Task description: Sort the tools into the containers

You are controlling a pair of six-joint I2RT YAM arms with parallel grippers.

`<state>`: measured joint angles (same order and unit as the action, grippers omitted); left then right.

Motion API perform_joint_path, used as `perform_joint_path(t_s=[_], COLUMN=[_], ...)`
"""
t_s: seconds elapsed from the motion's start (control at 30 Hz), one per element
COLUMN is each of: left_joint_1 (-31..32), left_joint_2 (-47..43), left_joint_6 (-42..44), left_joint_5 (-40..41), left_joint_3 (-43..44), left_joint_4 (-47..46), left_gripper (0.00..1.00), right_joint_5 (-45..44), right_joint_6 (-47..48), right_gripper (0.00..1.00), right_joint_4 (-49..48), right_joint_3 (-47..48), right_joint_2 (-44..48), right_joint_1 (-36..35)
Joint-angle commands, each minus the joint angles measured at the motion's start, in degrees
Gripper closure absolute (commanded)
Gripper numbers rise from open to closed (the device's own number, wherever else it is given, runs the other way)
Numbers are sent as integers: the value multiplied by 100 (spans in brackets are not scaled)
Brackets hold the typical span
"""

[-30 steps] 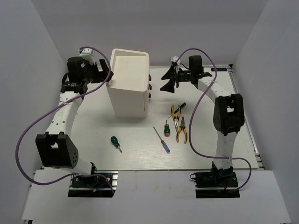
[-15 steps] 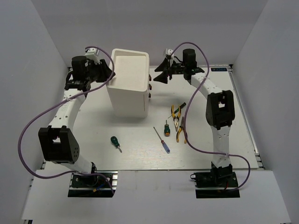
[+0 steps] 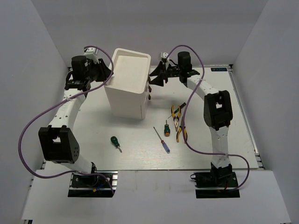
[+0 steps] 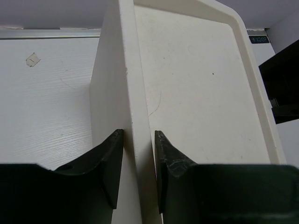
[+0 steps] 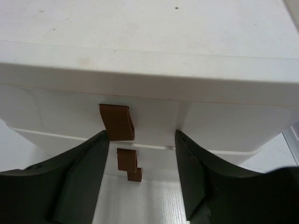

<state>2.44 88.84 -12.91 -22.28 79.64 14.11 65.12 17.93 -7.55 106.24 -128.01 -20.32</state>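
Observation:
The white cabinet (image 3: 127, 84) stands at the back left, its drawers shut. My left gripper (image 3: 108, 73) is shut on its top left rim (image 4: 133, 93), one finger on each side of the wall. My right gripper (image 3: 153, 79) is open at the cabinet's front, its fingers straddling the top drawer's brown knob (image 5: 117, 122), which lies close to the left finger (image 5: 88, 154). Two lower knobs (image 5: 126, 159) show below. Out on the table lie two pliers (image 3: 175, 112) (image 3: 181, 130), a green stubby screwdriver (image 3: 114, 142), a blue-handled one (image 3: 165, 145), a small one (image 3: 166, 127) and a dark one (image 3: 181, 106).
Grey walls enclose the white table (image 3: 84, 135) on three sides. Purple cables loop from both arms. The tools lie in a cluster right of the cabinet and in front of it, with the right arm's links to their right.
The right gripper has moved left up to the cabinet's front and narrowed around the top knob. The left gripper has closed on the rim, and the cabinet has shifted slightly.

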Motion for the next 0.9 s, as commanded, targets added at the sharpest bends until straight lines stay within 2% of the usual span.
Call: perform_joint_path(t_s=[0.0,0.1,0.13,0.23,0.37,0.43,0.57,0.7,0.87], left_joint_1=[143,196,196,257,310,310,363,363,310], left_joint_2=[125,178,178,178,178,178,72,-59,-200], left_joint_6=[69,16,16,-89,-142,-195,-317,-370,-370], left_joint_5=[-364,-417,-417,-417,-233,21,601,1233,1656], left_joint_3=[-9,-9,-9,-70,-71,-71,-71,-71,-176], left_joint_4=[110,57,57,4,-49,-49,4,136,250], left_gripper=[70,74,74,76,81,87,96,100,100], right_joint_5=[185,10,-43,-324,-780,-1070,-1738,-2134,-2600], right_joint_6=[-53,-228,-351,-588,-800,-783,-169,-1,324], right_gripper=[40,54,70,100,100,100,100,100,100], right_joint_4=[-299,-413,-562,-826,-1073,-1047,-92,473,1027], right_joint_3=[2,-41,-85,-304,-761,-893,-1009,-1017,-1131], right_joint_2=[171,206,223,364,619,873,1190,1366,1620], right_joint_1=[-104,-122,-139,-157,-139,-78,89,378,713])
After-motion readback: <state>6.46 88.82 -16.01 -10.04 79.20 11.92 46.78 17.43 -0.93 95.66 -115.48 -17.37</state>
